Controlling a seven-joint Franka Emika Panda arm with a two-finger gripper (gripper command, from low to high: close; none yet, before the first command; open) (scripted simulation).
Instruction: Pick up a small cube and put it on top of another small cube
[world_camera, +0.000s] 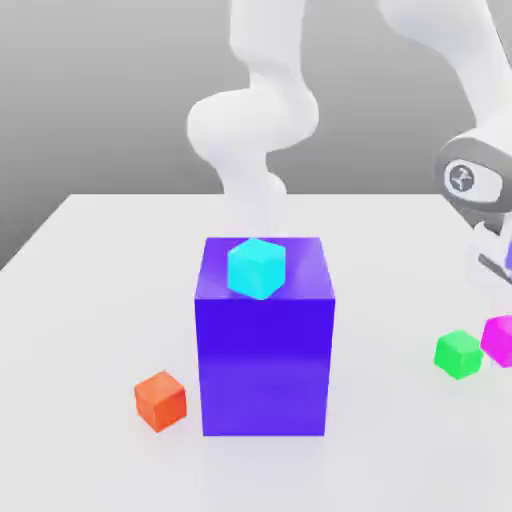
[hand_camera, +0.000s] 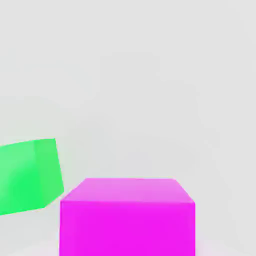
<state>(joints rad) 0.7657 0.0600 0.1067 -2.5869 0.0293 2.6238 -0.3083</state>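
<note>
My hand: clenched; what it grips, I cannot tell.
Magenta cube (world_camera: 499, 340): at exterior view's right edge, just beside green cube (world_camera: 459, 354).
Free room: open desk (world_camera: 90, 300) around orange cube (world_camera: 160, 400).

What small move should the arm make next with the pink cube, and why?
Probably move the magenta cube sideways a little, toward above the green cube. In the exterior view it is up off the table beside the green cube, so it likely has the height to go over that cube's top.
</note>
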